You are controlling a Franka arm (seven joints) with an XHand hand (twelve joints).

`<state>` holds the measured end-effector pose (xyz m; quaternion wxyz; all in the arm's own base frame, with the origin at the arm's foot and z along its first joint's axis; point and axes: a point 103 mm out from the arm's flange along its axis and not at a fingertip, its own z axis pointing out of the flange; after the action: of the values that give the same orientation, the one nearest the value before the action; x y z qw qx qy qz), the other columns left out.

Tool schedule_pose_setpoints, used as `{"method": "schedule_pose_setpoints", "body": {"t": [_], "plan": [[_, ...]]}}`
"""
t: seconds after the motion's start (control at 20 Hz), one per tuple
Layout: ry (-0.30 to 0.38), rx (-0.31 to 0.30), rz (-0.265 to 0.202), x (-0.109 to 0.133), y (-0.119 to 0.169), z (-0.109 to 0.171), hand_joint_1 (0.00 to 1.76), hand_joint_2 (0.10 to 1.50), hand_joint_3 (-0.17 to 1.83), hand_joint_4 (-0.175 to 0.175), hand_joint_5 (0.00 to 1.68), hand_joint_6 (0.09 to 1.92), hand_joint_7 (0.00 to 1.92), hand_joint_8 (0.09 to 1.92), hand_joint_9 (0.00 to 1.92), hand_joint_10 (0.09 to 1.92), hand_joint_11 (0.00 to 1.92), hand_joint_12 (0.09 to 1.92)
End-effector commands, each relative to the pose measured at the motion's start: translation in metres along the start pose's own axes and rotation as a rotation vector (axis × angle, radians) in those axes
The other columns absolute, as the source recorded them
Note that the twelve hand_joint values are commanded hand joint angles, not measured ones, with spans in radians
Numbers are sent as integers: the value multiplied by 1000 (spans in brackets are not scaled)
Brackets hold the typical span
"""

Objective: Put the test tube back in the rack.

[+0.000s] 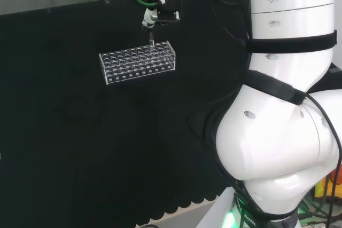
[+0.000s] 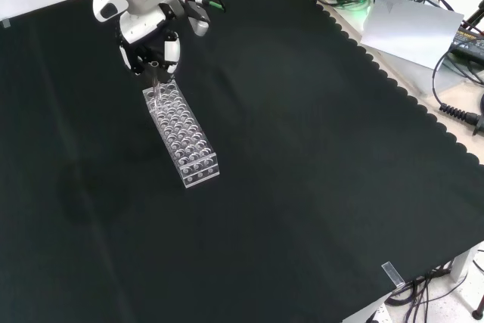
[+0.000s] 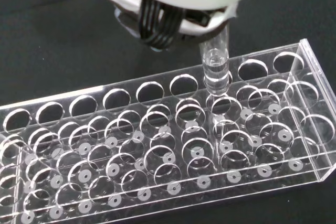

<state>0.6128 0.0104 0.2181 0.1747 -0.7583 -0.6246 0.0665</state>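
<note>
Hand curled round a clear test tube, held upright over the clear rack on the black-clothed table; tube's lower end at a hole in an outer row (near one end of the rack).

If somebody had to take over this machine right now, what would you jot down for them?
Hand: shut on the test tube, held upright over the clear rack.
Rack: on the black cloth, at the end nearest the arm in the front view.
Done: tube brought above a hole; in the wrist view its lower end sits at the top plate.
Left: lower it fully, let go, lift the hand away.
</note>
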Motion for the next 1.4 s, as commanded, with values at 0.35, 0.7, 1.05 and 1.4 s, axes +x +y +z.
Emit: {"method": "schedule_pose_setpoints", "body": {"t": [0.35, 0.7, 1.05, 1.4], "plan": [[0, 16, 11, 1, 7, 6, 1232, 653, 631, -175, 1335, 535, 1750, 403, 1680, 572, 1332, 815], [13, 31, 33, -4, 21, 18, 1232, 653, 631, -175, 1335, 535, 1749, 403, 1676, 571, 1331, 815], [11, 50, 37, -7, 21, 29, 1232, 653, 631, -175, 1335, 535, 1749, 403, 1680, 573, 1331, 816], [8, 77, 21, -3, 18, 45, 1232, 653, 631, -175, 1335, 535, 1749, 404, 1681, 574, 1331, 816]]}}
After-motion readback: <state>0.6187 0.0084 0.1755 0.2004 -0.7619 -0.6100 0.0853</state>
